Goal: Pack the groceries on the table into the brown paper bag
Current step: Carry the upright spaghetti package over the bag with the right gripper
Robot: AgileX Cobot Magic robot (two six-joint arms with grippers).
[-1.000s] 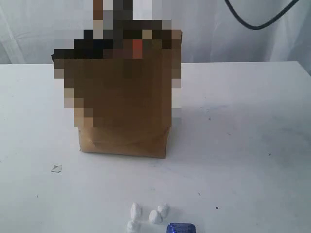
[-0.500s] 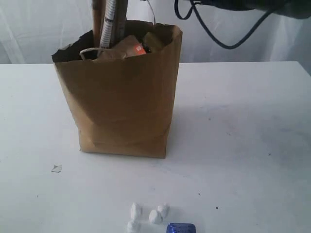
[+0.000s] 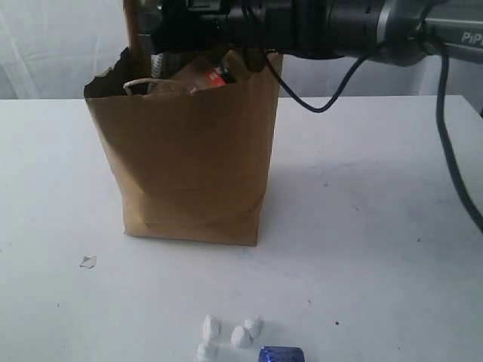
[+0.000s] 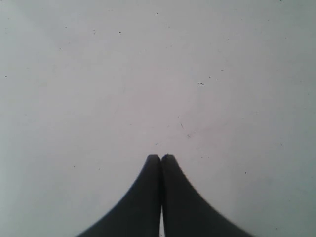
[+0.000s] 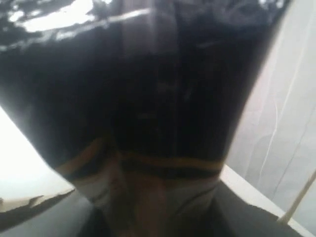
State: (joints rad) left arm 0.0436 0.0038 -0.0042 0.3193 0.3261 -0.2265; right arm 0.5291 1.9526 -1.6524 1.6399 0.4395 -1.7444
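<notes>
Brown kraft fills the middle of the exterior view. The brown paper bag (image 3: 189, 166) stands upright on the counter (image 3: 377, 226) with its mouth open and a brown pouch (image 3: 198, 75) showing at the rim. Half a second ago part of the dark arm and its cables showed at the upper right, and the spaghetti packet (image 3: 155, 65) stood clear above the rim. Now the right arm (image 3: 332, 26) has swung across the bag's mouth and covers all but a grey strip of the packet. The right fingers are lost in the arm's dark head, so I cannot tell whether they are apart or clamped. White crumbs (image 3: 232, 332) and a blue object (image 3: 281, 354), cut by the frame's edge, lie on the counter well apart from them.

Left wrist view: the left fingers (image 4: 143, 197) are pressed together and empty, with only bare counter ahead of them.

Right wrist view: a glossy dark surface with an orange band, probably the packet, crowds the lens just beyond the unseen fingers.

Packing looks nearly finished. The arm has probably arrived to settle the protruding packet deeper, unless the blue object is also a grocery.
</notes>
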